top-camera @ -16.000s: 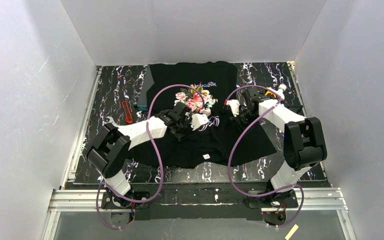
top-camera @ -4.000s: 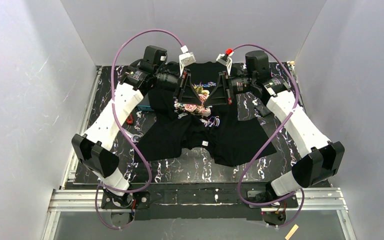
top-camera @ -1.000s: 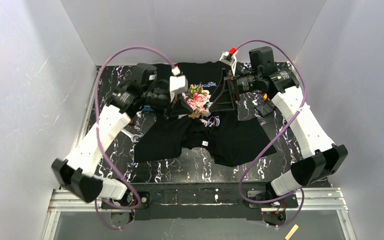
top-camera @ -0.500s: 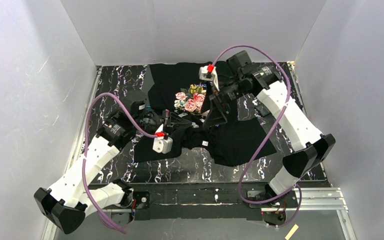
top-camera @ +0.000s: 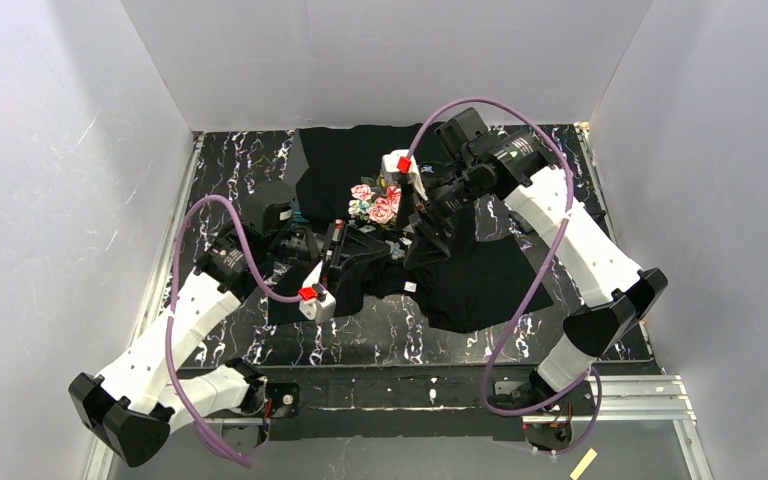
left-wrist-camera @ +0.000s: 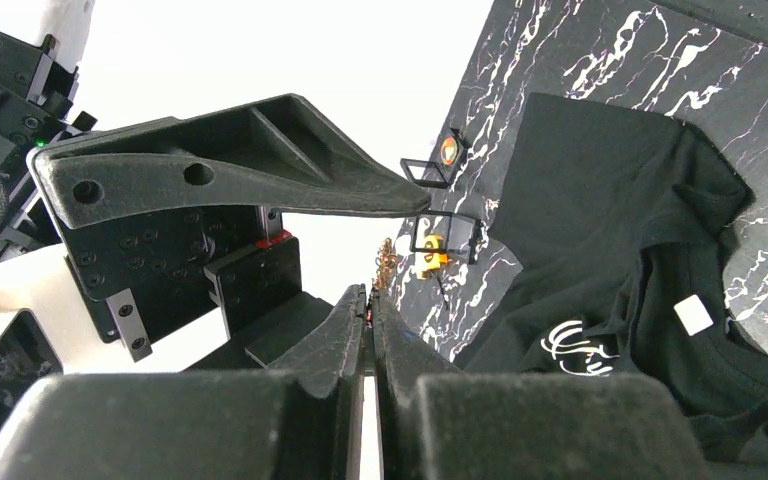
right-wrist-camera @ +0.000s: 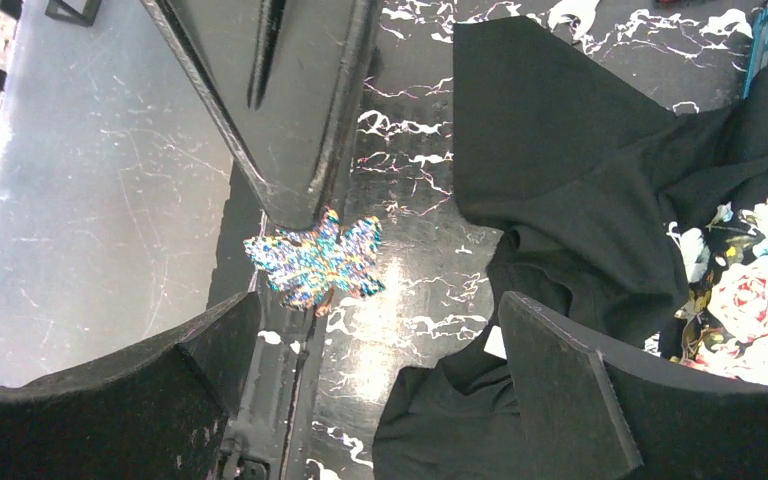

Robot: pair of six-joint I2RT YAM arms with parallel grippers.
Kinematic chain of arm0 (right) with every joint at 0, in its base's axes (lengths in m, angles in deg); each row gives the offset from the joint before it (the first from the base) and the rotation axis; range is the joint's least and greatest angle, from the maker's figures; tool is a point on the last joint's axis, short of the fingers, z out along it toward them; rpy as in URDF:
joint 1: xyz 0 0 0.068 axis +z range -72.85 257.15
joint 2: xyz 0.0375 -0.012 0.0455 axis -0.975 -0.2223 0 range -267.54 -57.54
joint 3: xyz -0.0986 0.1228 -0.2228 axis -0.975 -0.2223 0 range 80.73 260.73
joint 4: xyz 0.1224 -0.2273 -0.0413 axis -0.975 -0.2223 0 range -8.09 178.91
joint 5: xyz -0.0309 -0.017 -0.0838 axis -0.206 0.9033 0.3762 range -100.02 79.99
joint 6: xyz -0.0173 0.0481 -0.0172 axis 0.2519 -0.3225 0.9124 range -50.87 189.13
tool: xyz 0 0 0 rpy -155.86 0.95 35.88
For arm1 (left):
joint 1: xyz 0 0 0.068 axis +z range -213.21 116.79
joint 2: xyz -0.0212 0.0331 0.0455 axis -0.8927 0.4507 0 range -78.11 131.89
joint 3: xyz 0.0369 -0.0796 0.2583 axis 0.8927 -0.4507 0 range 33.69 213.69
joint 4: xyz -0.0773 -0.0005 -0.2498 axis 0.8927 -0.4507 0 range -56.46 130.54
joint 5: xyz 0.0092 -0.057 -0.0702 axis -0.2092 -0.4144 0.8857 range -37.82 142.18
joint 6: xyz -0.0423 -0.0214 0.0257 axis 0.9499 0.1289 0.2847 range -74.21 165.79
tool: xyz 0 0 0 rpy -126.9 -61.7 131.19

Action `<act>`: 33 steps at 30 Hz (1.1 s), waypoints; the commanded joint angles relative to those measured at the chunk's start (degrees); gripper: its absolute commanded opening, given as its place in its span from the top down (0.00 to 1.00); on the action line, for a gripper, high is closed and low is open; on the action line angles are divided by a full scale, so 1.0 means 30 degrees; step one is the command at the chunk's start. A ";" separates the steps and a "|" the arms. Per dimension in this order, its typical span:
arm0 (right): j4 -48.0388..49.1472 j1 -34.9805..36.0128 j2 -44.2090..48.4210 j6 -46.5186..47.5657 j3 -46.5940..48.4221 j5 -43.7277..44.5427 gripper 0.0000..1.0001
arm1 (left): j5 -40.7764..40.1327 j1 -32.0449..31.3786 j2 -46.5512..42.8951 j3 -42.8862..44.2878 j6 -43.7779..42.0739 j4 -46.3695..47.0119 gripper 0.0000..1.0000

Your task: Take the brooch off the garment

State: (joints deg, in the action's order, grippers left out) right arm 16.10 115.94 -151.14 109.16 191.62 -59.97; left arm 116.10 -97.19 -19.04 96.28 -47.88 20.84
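overhead, the black t-shirt (top-camera: 480, 285) lies crumpled on the worktop (top-camera: 230, 170). the left wrist view shows the left end effector (left-wrist-camera: 372, 300) pinching the brooch (left-wrist-camera: 387, 262) at its tips, off the t-shirt. from the right wrist, the right end effector (right-wrist-camera: 380, 310) gapes wide near it. the brooch looks small, light and stiff, probably best held by its flat faces.

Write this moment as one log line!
left gripper: shut on brooch | right gripper: open | brooch: off garment
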 commanded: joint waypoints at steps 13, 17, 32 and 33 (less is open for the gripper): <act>-0.0744 0.1082 -0.0249 0.1249 0.2008 0.0609 0.07 | 0.0519 -0.0100 0.0548 0.0670 -0.1751 -0.0977 1.00; -0.0910 0.1119 -0.0357 0.1261 0.1987 0.0587 0.08 | 0.0512 -0.0100 0.0614 0.0837 -0.1651 -0.0959 1.00; -0.1783 0.1158 -0.0807 0.1885 0.2391 0.0136 0.29 | 0.0521 -0.0109 0.1039 0.1036 -0.1706 -0.0756 1.00; -0.1800 0.1148 -0.0793 0.1901 0.2383 0.0140 0.29 | 0.0520 -0.0101 0.1044 0.1042 -0.1700 -0.0749 1.00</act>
State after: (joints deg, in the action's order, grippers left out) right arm 12.03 119.09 -153.66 113.48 196.34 -58.13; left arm 116.05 -97.19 -16.24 97.50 -52.18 19.09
